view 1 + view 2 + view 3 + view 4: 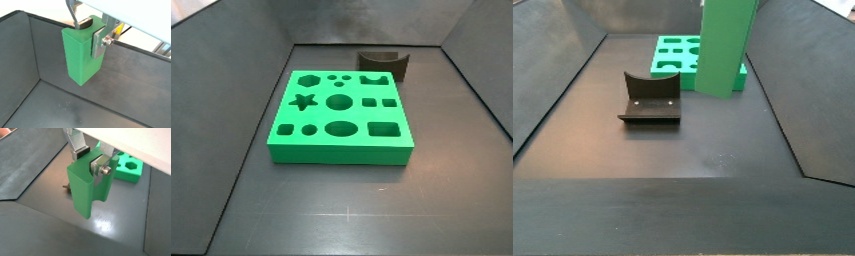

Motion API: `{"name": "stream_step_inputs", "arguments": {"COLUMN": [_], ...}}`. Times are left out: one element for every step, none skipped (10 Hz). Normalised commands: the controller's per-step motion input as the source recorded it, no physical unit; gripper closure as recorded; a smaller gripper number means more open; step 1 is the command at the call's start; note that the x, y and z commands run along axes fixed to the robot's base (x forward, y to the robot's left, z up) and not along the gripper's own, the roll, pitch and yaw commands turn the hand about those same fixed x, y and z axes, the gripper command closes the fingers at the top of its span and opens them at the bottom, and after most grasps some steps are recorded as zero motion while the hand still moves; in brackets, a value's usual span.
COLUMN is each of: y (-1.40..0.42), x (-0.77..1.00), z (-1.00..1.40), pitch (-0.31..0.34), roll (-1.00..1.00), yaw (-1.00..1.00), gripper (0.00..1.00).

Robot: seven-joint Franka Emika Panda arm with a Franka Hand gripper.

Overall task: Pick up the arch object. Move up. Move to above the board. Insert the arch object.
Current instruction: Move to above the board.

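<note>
The arch object [81, 55] is a tall, narrow, bright green block. My gripper [90, 31] is shut on its upper end and holds it upright above the dark floor; both wrist views show the grip [90, 163]. A silver finger plate [100, 42] presses one face and a dark pad [85, 23] the opposite face. In a side view the arch object [724, 45] hangs in front of the board [676, 55], and the gripper is out of frame. The board [342, 115], a large flat green slab with many cut-out holes, lies on the floor. A corner of it shows behind the arch [130, 170].
The dark fixture [651, 97], an L-shaped bracket with a curved notch, stands on the floor beside the arch object and next to the board's edge [382, 63]. Dark sloping walls [238, 90] enclose the floor on all sides.
</note>
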Motion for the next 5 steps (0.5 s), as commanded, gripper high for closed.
{"name": "stream_step_inputs", "arguments": {"y": [-1.00,-1.00,-1.00,-1.00,-1.00], "x": [-0.02,-0.02,-0.02,-0.02,-0.02], "z": [0.12,0.13,0.12,0.13,0.13], "pitch": [0.396,0.395,0.301,0.214,0.141], "roll": [-0.06,0.00,-0.01,0.01,0.04], "yaw": [1.00,1.00,0.79,0.55,0.35], "gripper": [1.00,1.00,1.00,1.00,1.00]}}
